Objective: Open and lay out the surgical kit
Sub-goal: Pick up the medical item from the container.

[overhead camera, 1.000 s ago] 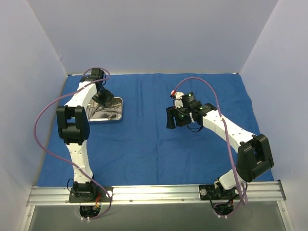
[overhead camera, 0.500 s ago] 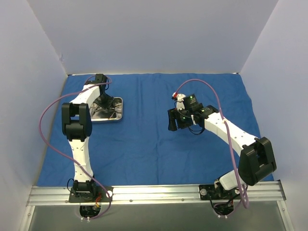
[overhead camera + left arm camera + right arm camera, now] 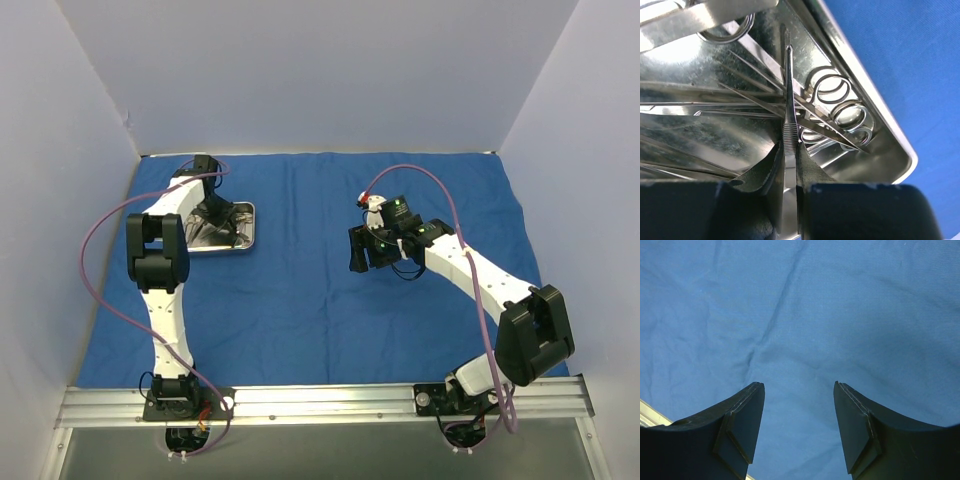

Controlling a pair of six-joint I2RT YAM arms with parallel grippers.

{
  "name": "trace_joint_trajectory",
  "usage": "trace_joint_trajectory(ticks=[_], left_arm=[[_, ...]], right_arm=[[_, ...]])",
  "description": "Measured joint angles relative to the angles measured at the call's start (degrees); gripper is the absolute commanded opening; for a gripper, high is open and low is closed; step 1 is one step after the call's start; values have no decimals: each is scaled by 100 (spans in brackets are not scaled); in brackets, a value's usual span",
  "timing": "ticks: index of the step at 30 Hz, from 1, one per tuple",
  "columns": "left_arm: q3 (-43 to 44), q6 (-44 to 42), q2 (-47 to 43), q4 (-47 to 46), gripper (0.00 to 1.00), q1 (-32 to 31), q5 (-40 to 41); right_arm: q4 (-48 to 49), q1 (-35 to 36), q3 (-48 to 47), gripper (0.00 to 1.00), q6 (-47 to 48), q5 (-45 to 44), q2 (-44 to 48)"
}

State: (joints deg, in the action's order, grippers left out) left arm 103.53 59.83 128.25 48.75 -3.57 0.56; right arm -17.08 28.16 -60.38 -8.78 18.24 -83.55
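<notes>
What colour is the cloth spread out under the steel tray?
The cloth is plain royal blue, seen best in the top external view.

Table [image 3: 330, 455]: grey surface, seen bare only as a strip at the near edge, in front of a metal rail [image 3: 320, 398] that runs across its width.

Beyond the rail, a blue cloth [image 3: 300, 300] lies spread out flat. It covers the surface from the rail to the back wall and reaches almost from one side wall to the other.

Cloth condition: opened out, with faint creases running front to back through the middle and shallow wrinkles towards the far edge.

One shiny steel tray [image 3: 243, 240] rests on the cloth in the far-left area, near the cloth's left edge, its long sides roughly parallel to the back wall. Tray and rail are well apart.
</notes>
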Motion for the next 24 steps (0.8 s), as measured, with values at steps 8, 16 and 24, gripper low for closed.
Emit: trace_joint_trajectory(ticks=[8, 16, 24], left_arm=[[-2, -726, -92, -133, 2, 201, -833], [-957, -767, -968, -809, 2, 782, -2179], [-1585, -732, -1296, -1993, 2, 1082, -3475]], right_arm=[[11, 0, -66, 57, 37, 15, -83], [35, 26, -599, 57, 160, 151, -627], [15, 157, -942, 57, 341, 219, -992]])
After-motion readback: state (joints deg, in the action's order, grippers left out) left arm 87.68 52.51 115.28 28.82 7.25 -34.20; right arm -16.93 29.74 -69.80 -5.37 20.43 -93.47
